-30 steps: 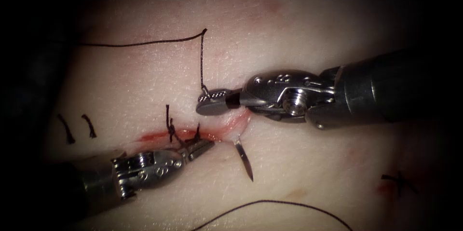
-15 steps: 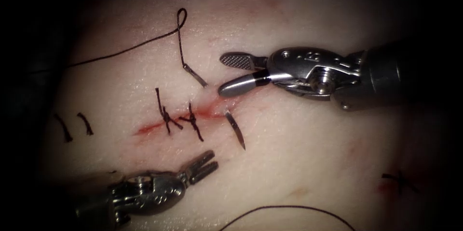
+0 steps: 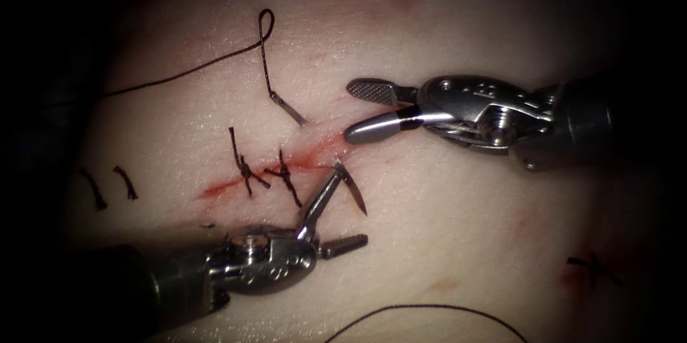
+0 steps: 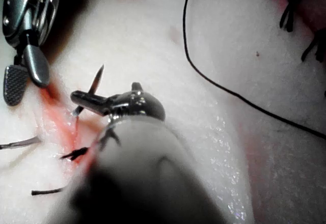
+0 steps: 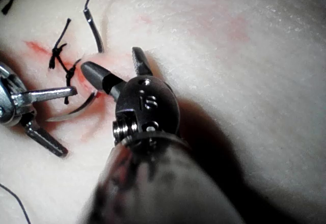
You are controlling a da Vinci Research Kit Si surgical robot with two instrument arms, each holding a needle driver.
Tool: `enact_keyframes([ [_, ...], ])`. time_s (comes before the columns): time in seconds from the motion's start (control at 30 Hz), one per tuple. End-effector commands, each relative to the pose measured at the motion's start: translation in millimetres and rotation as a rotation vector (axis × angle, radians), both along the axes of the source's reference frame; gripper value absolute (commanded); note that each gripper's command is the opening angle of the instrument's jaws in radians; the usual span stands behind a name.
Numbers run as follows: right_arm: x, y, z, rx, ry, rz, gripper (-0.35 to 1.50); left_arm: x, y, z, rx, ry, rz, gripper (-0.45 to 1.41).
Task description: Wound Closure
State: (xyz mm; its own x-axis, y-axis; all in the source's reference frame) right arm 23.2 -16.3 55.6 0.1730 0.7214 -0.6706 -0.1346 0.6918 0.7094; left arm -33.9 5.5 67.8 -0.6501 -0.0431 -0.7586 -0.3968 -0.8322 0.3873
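Note:
The curved needle sits in the tissue (image 3: 444, 228) at the right end of the cut (image 3: 315, 155). Its pointed part (image 3: 352, 189) sticks out on the near side, and its tail (image 3: 290, 109) lies bare on the far side. My left tool (image 3: 349, 205) stands open. One jaw reaches up beside the needle's exit, the other points right, and it holds nothing. My right tool (image 3: 350, 111) hovers open and empty just right of the tail. The needle (image 4: 96, 81) rises beside the left tool (image 4: 107, 92). Its curve (image 5: 71, 113) lies below the right tool (image 5: 110, 61).
Thread (image 3: 266, 42) runs from the needle's tail up into a small loop, then off left. Two knotted stitches (image 3: 245, 169) (image 3: 286, 177) cross the cut left of the needle. Red fluid tints the cut. Cut thread ends (image 3: 93, 189) lie far left; another thread (image 3: 429, 308) arcs along the near edge.
My right tool let go of the needle's tail, opened and drew back right. My left tool left the cut, opened wide and came up beside the needle's point.

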Motion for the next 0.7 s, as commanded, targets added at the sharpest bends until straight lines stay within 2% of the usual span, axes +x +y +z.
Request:
enact_keyframes([
  [0.03,0.4,-0.7,0.4,0.002,0.001,0.002,1.03,-0.6,0.3,0.8,-0.001,0.004,-0.011,0.83],
  [0.17,0.2,-1.0,0.4,-0.001,0.005,0.007,1.0,-0.7,1.4,1.6,-0.039,0.005,-0.061,0.81],
  [0.43,0.1,-1.4,0.5,-0.005,0.008,0.01,0.95,-0.9,2.5,2.6,-0.08,0.032,-0.096,0.76],
  [0.47,0.1,-1.4,0.5,-0.004,0.007,0.011,0.93,-0.7,2.4,2.7,-0.08,0.037,-0.098,0.67],
  [0.53,0.0,-1.3,0.5,-0.004,0.01,0.016,0.91,-0.4,2.3,2.7,-0.083,0.035,-0.101,0.34],
  [0.6,-0.1,-1.3,0.4,-0.002,0.012,0.022,0.9,0.0,2.2,2.4,-0.081,0.032,-0.097,-0.1],
  [0.63,-0.2,-1.2,0.4,-0.002,0.011,0.022,0.9,0.1,2.2,2.2,-0.082,0.029,-0.097,-0.2],
  [0.67,-0.2,-1.2,0.4,-0.001,0.01,0.023,0.88,0.3,2.2,2.2,-0.083,0.027,-0.098,-0.38],
  [0.7,-0.2,-1.2,0.4,-0.001,0.009,0.024,0.88,0.4,2.2,2.1,-0.085,0.025,-0.099,-0.45],
])
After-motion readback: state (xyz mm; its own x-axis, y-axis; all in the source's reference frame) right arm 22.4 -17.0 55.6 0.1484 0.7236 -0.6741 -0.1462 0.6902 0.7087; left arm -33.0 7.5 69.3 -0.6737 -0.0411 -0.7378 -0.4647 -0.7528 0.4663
